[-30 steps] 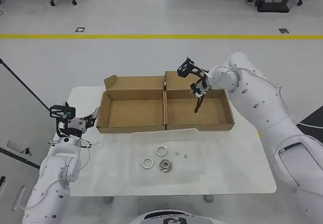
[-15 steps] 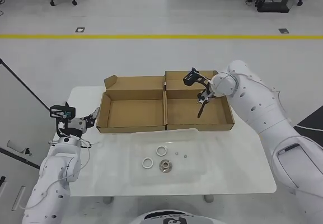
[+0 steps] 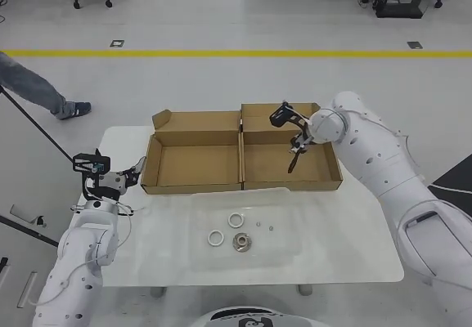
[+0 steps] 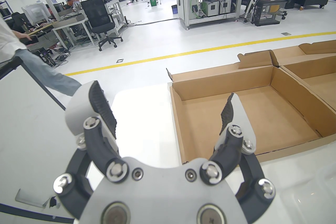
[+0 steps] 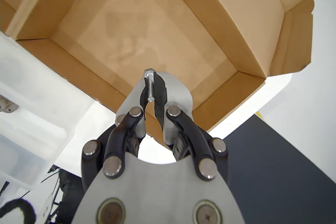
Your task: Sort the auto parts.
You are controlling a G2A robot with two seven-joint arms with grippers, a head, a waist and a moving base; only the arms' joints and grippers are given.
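Observation:
Two brown cardboard boxes stand side by side at the back of the white table: the left box (image 3: 195, 163) and the right box (image 3: 278, 165). My right gripper (image 5: 153, 86) hangs over the right box's floor (image 5: 136, 33), shut on a threaded steel bolt (image 5: 150, 84); from above that gripper (image 3: 293, 160) sits over about the box's middle. My left gripper (image 4: 168, 107) is open and holds nothing, at the table's left edge beside the left box (image 4: 244, 114). Two white rings (image 3: 236, 220) (image 3: 216, 238) and a metal flanged part (image 3: 240, 241) lie in a clear tray (image 3: 276, 253).
The clear tray takes the table's front middle, with small specks (image 3: 258, 221) near the rings. A person's leg (image 3: 31, 82) crosses the floor at the far left, behind a dark board's edge (image 3: 23, 123). A yellow floor line (image 3: 236, 54) runs behind the table.
My right gripper has come down and slightly right over the right box with the bolt, mostly in the first half second. A person has walked into view at the far left. The left arm stayed put.

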